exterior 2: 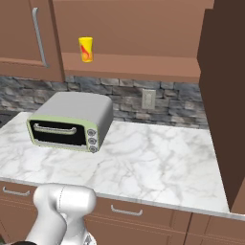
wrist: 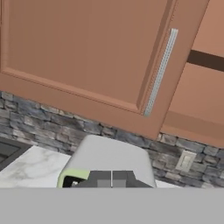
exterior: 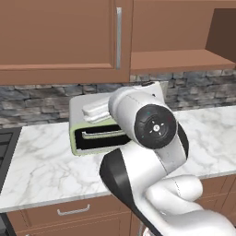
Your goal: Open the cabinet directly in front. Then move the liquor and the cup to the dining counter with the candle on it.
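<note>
Jaws pressed together with nothing between them: the gripper (wrist: 112, 179) shows at the bottom of the hand view, its two dark fingertips (wrist: 101, 180) side by side, in front of the toaster oven (wrist: 109, 159) and aimed up toward the cabinet (wrist: 87, 57). That brown cabinet has its left door shut, with a vertical silver handle (wrist: 160, 72) along the door's right edge. The right door (exterior 2: 222, 95) stands swung open, seen edge-on at the right of the right base view. Inside the open half, the yellow cup (exterior 2: 85, 49) with its red-orange mark stands upright on the cabinet floor, near the left end, just right of the shut door. Below, a grey toaster oven with a pale green front sits on the white marble worktop (exterior 2: 153, 162), against the grey stone wall. A wall socket (exterior 2: 149, 99) is set in that wall to the right of the oven. Drawers (exterior 2: 127, 210) with horizontal handles run beneath the worktop.
</note>
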### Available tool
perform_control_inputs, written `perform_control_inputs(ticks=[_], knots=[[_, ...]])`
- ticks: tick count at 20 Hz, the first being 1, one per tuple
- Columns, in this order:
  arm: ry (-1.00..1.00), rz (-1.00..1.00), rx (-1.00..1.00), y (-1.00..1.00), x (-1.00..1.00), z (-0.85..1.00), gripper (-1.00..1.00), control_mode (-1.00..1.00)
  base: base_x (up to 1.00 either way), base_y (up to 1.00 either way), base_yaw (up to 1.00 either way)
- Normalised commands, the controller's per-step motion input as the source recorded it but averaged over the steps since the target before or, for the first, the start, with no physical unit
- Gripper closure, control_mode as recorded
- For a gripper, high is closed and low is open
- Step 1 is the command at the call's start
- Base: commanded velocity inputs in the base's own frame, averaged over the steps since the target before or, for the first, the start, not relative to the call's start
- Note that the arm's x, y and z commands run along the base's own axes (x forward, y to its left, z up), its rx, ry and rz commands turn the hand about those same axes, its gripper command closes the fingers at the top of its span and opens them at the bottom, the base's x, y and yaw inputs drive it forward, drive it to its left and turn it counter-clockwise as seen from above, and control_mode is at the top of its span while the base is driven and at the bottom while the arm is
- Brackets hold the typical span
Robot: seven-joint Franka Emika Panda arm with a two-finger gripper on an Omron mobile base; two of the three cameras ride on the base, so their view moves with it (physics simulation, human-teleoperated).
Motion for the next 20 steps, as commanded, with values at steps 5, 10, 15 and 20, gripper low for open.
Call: perform_control_inputs(ticks=[5,10,15,20], knots=[[0.0,0.0,0.0,-0.63,0.03,0.15,1.0,-1.0,0.0,0.0,0.0],[0.0,0.0,0.0,-0.74,0.11,0.03,1.0,-1.0,0.0,0.0,0.0],[0.0,0.0,0.0,-0.8,0.05,0.0,1.0,-1.0,0.0,0.0,0.0],[0.0,0.02,0.0,-0.7,0.06,0.0,1.0,-1.0,0.0,0.0,0.0]])
